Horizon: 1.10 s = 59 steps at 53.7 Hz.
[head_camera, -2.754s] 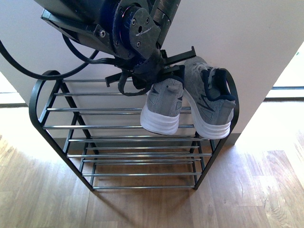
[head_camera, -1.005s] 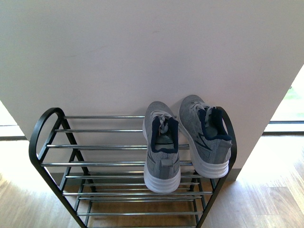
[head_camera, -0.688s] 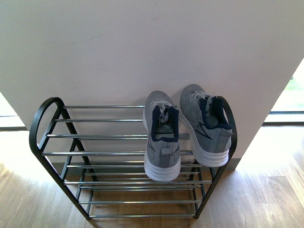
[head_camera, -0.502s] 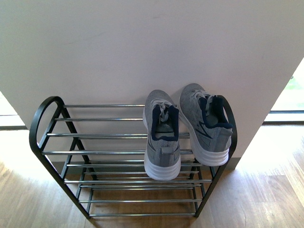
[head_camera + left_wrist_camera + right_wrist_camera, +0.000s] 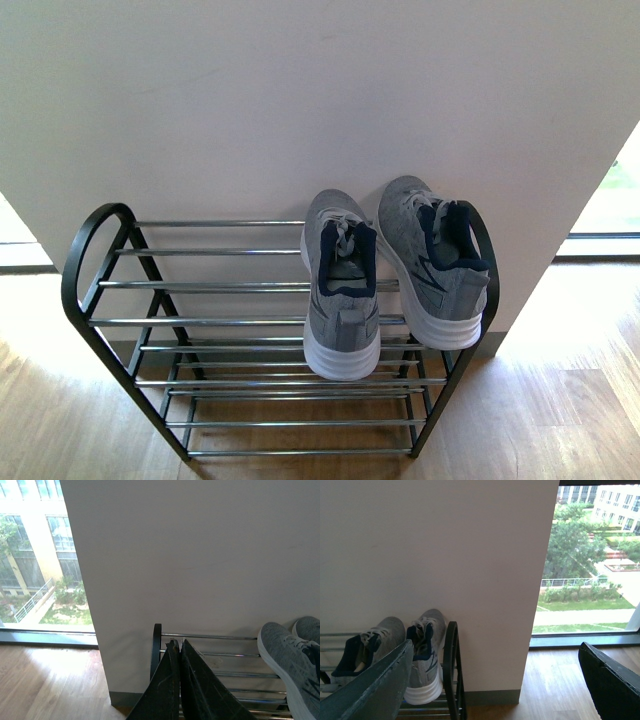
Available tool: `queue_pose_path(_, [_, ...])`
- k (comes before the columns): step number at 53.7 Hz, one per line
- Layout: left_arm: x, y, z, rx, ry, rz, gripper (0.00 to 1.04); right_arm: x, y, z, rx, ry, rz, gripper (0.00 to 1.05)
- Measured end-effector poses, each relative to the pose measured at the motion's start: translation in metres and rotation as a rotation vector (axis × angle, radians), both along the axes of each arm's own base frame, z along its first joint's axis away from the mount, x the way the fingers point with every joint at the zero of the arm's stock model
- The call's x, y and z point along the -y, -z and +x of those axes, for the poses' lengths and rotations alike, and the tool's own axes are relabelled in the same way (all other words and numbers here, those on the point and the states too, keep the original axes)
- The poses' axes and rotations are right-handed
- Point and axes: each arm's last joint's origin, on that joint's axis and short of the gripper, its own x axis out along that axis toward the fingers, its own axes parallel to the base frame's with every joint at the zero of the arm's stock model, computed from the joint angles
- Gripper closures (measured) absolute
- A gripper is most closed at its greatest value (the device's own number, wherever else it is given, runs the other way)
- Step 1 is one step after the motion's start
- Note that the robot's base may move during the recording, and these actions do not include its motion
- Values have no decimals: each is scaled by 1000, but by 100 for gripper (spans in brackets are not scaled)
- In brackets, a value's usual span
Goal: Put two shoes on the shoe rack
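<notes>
Seemingly light, soft grey knit sneakers point(image 5: 342, 290), graspable by the heel, are sitting on the black chrome-barred rack point(image 5: 200, 321); left end effector point(image 5: 179, 680) pinched empty, right end effector point(image 5: 495, 647) gaping.

High front, flanking wrists, shared rack point(image 5: 200, 321)

Two shoes point(image 5: 341, 295) point(image 5: 435, 270) sit side by side toward three o'clock on one rack point(image 5: 200, 321), which stands on one wooden floor point(image 5: 560, 420) against one wall point(image 5: 300, 100).
</notes>
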Motion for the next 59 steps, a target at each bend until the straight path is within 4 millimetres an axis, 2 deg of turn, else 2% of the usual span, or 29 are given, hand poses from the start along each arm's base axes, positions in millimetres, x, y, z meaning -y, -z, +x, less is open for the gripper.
queue_pose_path(59, [0, 2, -33, -10, -1, 0, 104, 0, 0, 0, 0, 0, 0, 9])
